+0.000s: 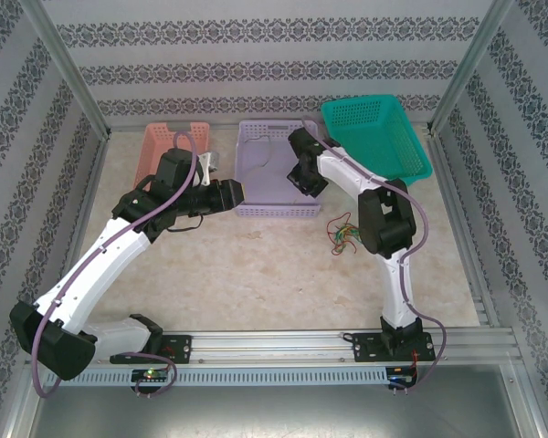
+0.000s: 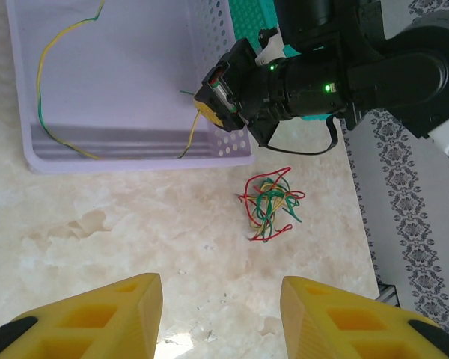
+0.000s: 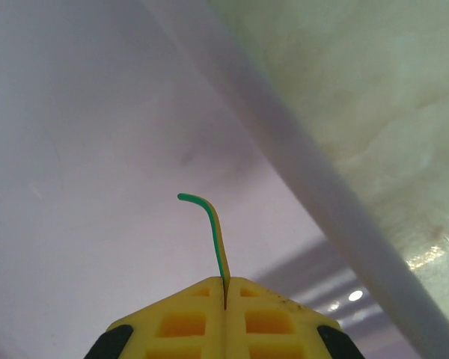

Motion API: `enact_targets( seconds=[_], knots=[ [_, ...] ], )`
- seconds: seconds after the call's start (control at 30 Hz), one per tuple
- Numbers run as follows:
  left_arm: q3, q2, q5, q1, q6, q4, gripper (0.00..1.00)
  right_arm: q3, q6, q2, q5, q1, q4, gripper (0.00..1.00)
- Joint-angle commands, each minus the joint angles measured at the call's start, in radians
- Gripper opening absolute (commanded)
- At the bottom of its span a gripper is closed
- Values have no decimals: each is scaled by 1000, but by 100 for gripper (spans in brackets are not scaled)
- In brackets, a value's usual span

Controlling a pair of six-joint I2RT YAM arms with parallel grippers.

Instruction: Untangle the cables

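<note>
Pinching a yellow-and-green wire (image 3: pixel 214 224) between the tips of my right gripper (image 3: pixel 224 288), I have the jaws pressed fully together on it, with a short hooked end poking out past them. That hold is thin. The wire sits right at the edge of the pads, and I judge that a sideways tug could slide it free before I mean to let go.

From the gripper the wire drops into the lavender basket (image 2: pixel 135 158) and seems to loop across its floor, so most of it lies inside. If I swing away without opening, I would drag that loop over the wall. Opening too close to the wall could leave an end hanging outside.

My left gripper (image 2: pixel 221 299) hovers above the surface (image 2: pixel 120 239), jaws about half apart and holding nothing.

Just outside the basket, on the surface, the rest of the cables (image 2: pixel 269 206) lie in a small knot of red, green and yellow, apart from both grippers. The risk there is grabbing two strands at once, or pulling one and tightening the knot, since I cannot tell which strand lies on top.
</note>
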Motion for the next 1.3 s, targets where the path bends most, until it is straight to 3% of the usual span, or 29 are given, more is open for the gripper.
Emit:
enact_targets(
  seconds=[0.0,0.17,0.37,0.47,0.57,0.67,0.8,1.03,1.27],
  knots=[
    [-3,-24,-18,5,1,-20,48,82,-61,4,-8,0,-78,24],
    [3,-22,-22,5,-4,-31,56,117,-85,-78,72,25,-104,48],
    [-21,-14,-8,6,-24,-12,66,13,-86,-277,181,21,-109,64],
    [-37,-1,22,5,-38,13,67,-117,-98,-418,202,-10,-81,65],
    [-65,21,87,3,-46,63,65,-392,-107,-620,169,-80,36,56],
    [-111,50,154,-7,-58,122,59,-709,-113,-786,55,-204,132,51],
    [-154,89,191,-53,-57,183,54,-1024,-63,-901,-193,-374,306,51],
    [-180,156,200,-130,-66,252,50,-1098,105,-836,-280,-423,478,66],
    [-155,180,181,-161,-70,264,50,-1137,287,-762,-331,-423,596,67]
  ],
)
